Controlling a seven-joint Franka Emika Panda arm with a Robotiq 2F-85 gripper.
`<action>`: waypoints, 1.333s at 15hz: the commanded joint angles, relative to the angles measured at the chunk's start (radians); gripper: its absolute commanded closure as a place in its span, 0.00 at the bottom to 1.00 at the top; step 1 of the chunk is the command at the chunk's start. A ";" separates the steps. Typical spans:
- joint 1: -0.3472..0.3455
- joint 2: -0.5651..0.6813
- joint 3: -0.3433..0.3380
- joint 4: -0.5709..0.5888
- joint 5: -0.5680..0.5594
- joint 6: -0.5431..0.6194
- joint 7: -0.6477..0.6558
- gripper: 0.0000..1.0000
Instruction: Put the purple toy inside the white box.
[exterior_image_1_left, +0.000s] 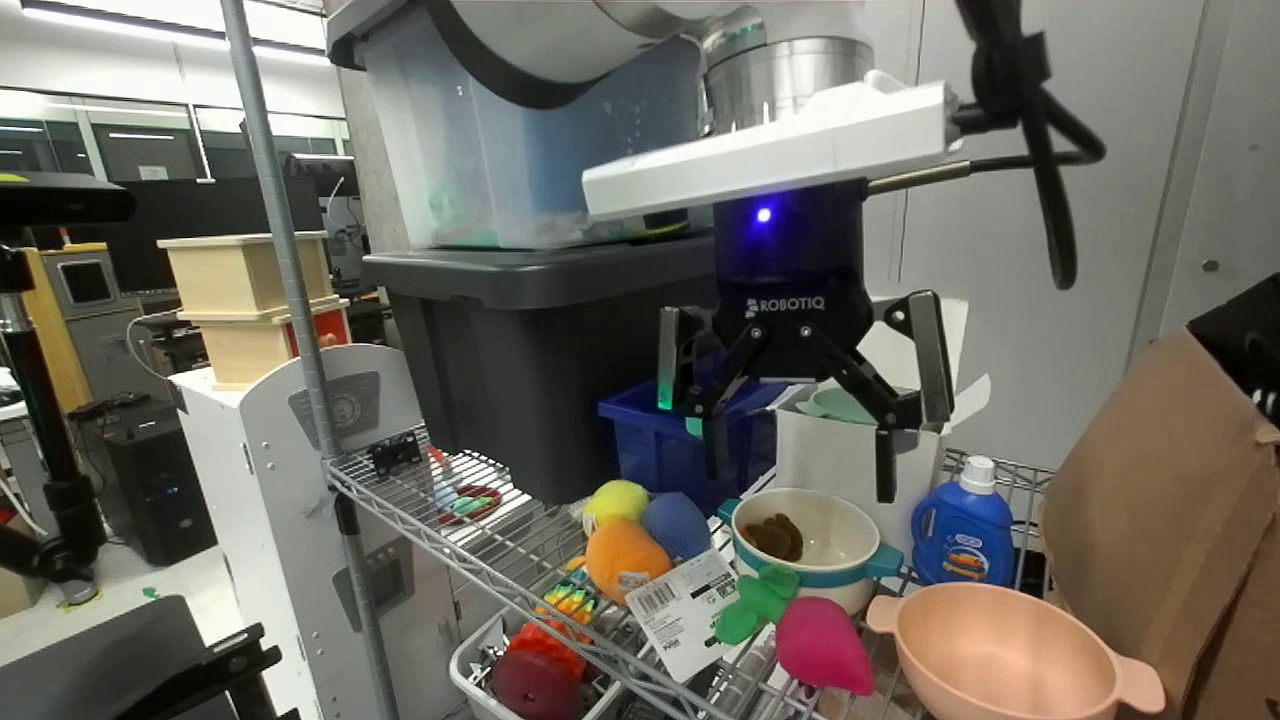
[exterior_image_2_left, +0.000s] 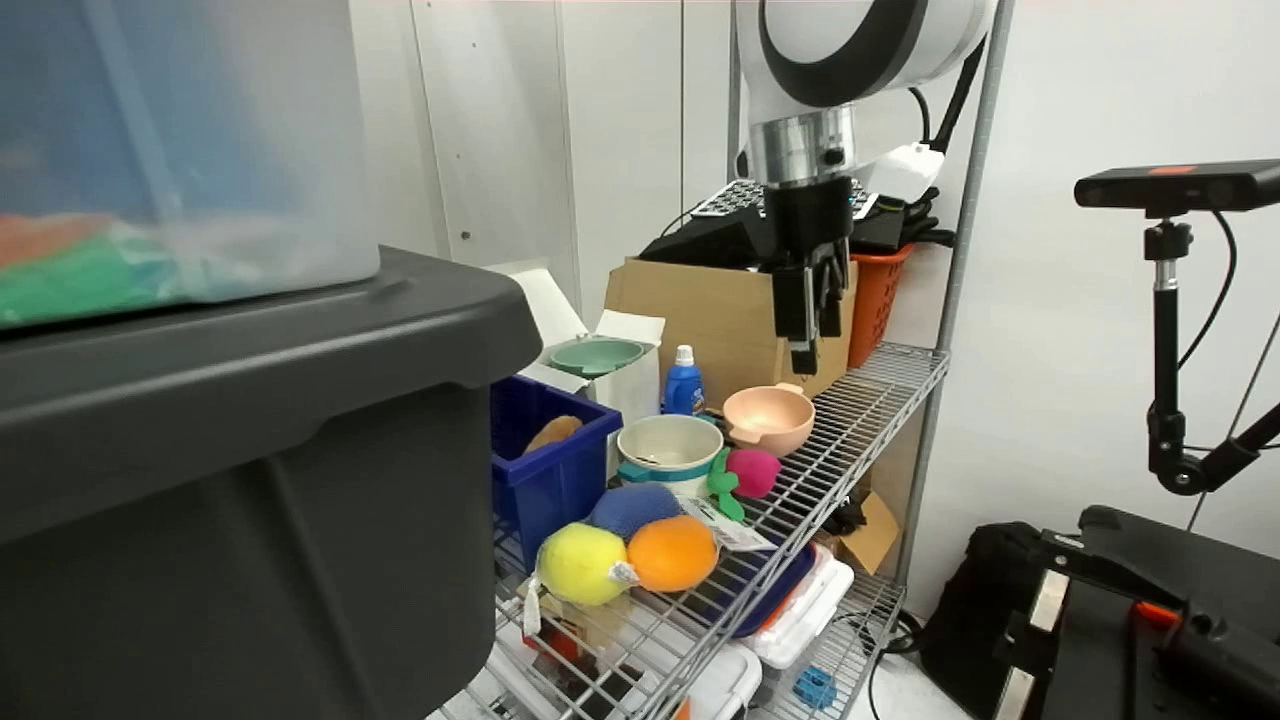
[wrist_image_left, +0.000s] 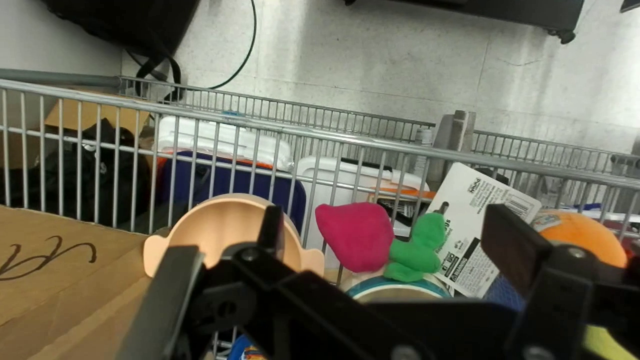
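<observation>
The pincer (exterior_image_1_left: 800, 467) hangs fingertips down above the wire shelf (exterior_image_2_left: 890, 375), its two fingers (exterior_image_1_left: 886, 465) spread wide apart. The purple toy (exterior_image_1_left: 825, 645) lies on the shelf below it, and in the wrist view falls between the fingertips.

That view gives the toy's full outline and, past it from the pincer, the edge rail (wrist_image_left: 320, 133) with the floor (wrist_image_left: 350, 65) beyond. The white box (exterior_image_1_left: 830, 460) shows only in both exterior views. In an exterior view its front stands behind the pincer, visible between the fingers; its mouth, with flaps (exterior_image_2_left: 635, 327) spread and a green bowl (exterior_image_2_left: 597, 356) sitting in it, shows best in an exterior view. A brown thing (exterior_image_1_left: 775, 537) in the white-and-teal bowl (exterior_image_1_left: 840, 575) shows clearly in an exterior view, as does a tan thing (exterior_image_2_left: 553, 433) in the blue crate (exterior_image_2_left: 565, 490).

Open air lies between the fingertips and the toy. The dark tote (exterior_image_1_left: 500, 370) rises on one side of the pincer, the cardboard box (exterior_image_1_left: 1130, 480) on the other. Wire bars show between toy and rail; the white-and-teal bowl is just beside the toy, though whether they touch I cannot tell.

In the wrist view the toy's tapered end points toward the peach bowl (wrist_image_left: 215, 225) under one finger, its green leaves (wrist_image_left: 417, 250) toward the white card (wrist_image_left: 470, 240) near the other. Its long axis runs roughly along the line between the fingers, slightly aslant.
</observation>
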 joint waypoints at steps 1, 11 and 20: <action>0.022 0.048 -0.006 0.030 -0.032 0.031 0.052 0.00; 0.044 0.211 -0.013 0.121 -0.046 0.060 0.116 0.00; 0.082 0.328 -0.015 0.243 -0.050 0.051 0.150 0.00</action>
